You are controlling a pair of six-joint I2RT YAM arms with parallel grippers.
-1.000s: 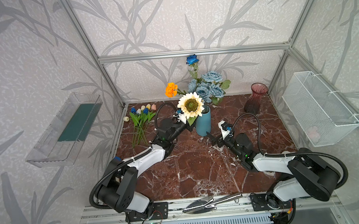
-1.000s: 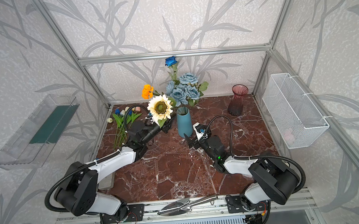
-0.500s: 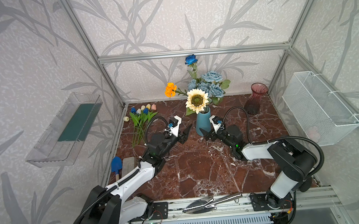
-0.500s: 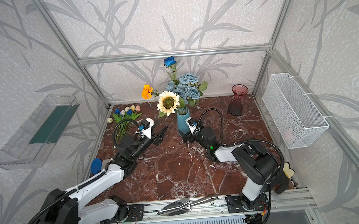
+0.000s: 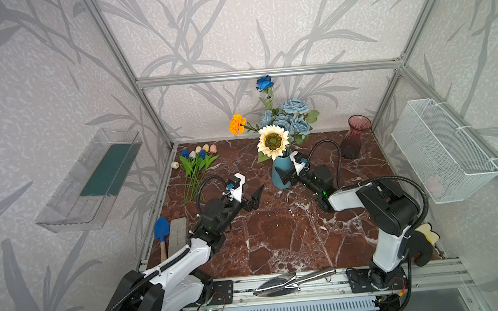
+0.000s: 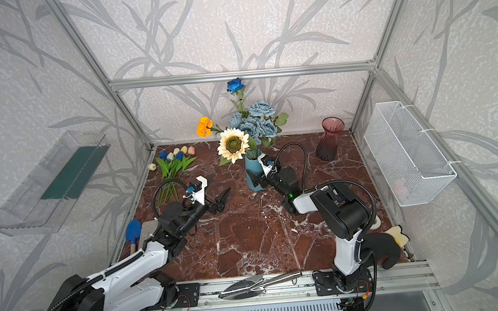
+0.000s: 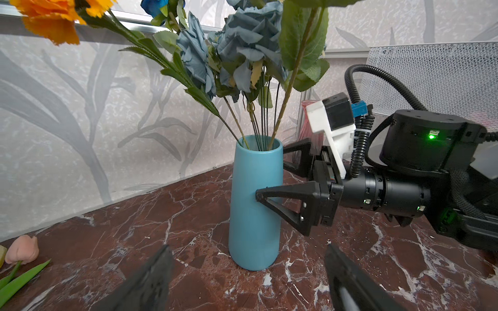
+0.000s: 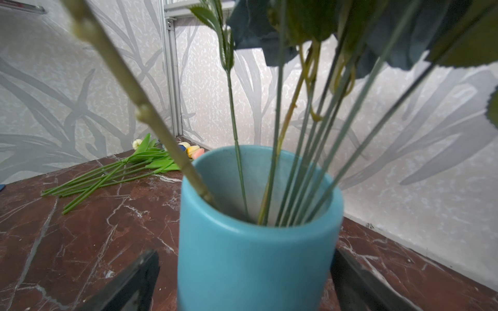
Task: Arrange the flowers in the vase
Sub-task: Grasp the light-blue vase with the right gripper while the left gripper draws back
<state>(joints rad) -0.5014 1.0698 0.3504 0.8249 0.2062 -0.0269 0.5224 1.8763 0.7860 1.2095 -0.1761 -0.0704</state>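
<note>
The tall teal cylindrical vase (image 7: 253, 204) looks smooth, matt; the red-brown veined marble tabletop (image 5: 278, 236) is glossy; the white basket (image 5: 442, 153) is wire mesh.

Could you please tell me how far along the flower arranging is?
Done: the sunflower, marigold, dark blue rose and dusty-blue rose bunch stand in the teal vase. In hand: nothing; the left gripper hangs open and empty, the right gripper is open around the vase. Left: the tulips lying on the table.

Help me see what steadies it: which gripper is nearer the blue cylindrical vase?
Right. The right gripper stands open astride the blue cylindrical vase; the left gripper hangs open, clear of it, toward the loose tulips.
</note>
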